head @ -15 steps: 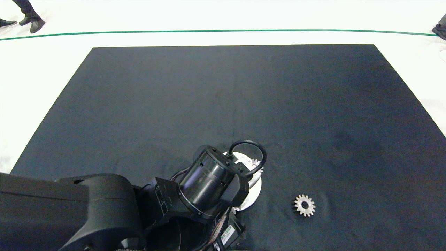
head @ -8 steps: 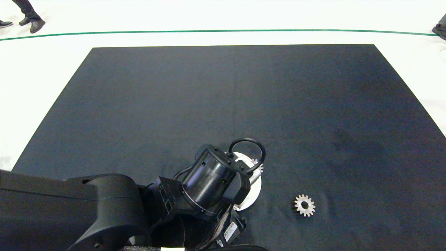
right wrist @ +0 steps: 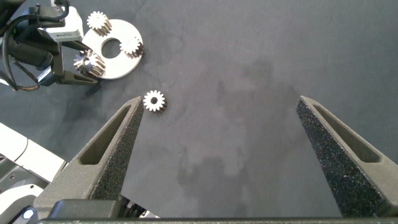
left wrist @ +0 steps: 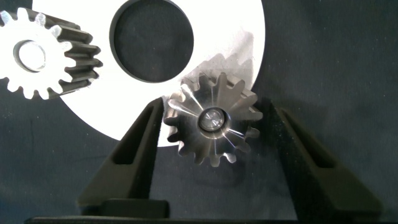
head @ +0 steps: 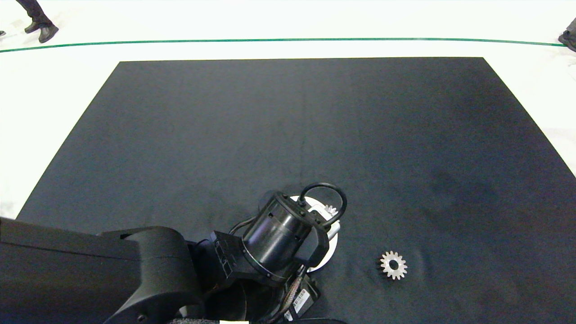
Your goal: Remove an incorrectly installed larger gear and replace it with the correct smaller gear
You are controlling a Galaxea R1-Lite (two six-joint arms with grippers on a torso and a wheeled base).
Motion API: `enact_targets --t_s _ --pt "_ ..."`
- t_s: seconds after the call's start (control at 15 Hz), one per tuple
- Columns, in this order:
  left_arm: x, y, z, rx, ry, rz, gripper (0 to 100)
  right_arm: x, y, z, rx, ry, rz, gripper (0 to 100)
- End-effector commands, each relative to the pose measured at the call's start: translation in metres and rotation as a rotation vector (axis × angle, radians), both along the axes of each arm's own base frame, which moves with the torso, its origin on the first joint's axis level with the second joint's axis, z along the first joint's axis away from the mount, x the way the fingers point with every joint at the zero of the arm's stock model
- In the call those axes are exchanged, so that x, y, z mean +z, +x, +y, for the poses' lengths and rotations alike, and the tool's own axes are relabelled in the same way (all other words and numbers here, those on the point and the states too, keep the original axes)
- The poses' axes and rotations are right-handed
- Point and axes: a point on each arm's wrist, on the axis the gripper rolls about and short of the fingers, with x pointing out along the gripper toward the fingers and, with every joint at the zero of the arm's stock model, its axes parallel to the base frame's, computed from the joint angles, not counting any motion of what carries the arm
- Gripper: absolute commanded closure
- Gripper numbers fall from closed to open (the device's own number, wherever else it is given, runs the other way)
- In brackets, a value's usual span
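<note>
The larger gear (left wrist: 213,119), bright with long pointed teeth, sits on a peg at the rim of the white round plate (left wrist: 242,37). My left gripper (left wrist: 217,112) is open and straddles it; one finger (left wrist: 146,140) touches the teeth and the other stands a little off. In the head view the left wrist (head: 281,236) hides this gear. The smaller gear (head: 393,265) lies flat and alone on the black mat, right of the plate (head: 330,245). My right gripper (right wrist: 219,102) hangs open high above the mat, with the smaller gear (right wrist: 153,101) far below.
Two other small gears (right wrist: 98,22) (right wrist: 132,45) sit on the plate (right wrist: 115,65) around its centre hole (left wrist: 151,40). The black mat (head: 288,126) spreads far beyond it. A person's shoes (head: 42,31) show past the green line at the top left.
My left arm has shifted slightly right and toward the near edge over the plate. The loose gear has stayed put. The person's feet at the top left have moved.
</note>
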Motion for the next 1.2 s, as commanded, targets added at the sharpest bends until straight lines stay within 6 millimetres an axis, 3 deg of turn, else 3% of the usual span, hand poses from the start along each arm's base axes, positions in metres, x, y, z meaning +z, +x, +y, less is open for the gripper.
enact_targets --t_s 0.07,0.93,1.2 --pt "0.000 0.000 0.000 0.001 0.002 -0.001 41 0.000 0.000 0.000 0.001 -0.003 0.003 0" --pt "-0.001 -0.004 0.004 0.009 -0.001 0.008 67 -0.003 0.005 0.001 0.000 -0.002 0.000 0" --pt "0.025 -0.009 0.016 0.015 -0.073 -0.041 72 -0.004 0.005 0.002 0.000 -0.003 0.003 0"
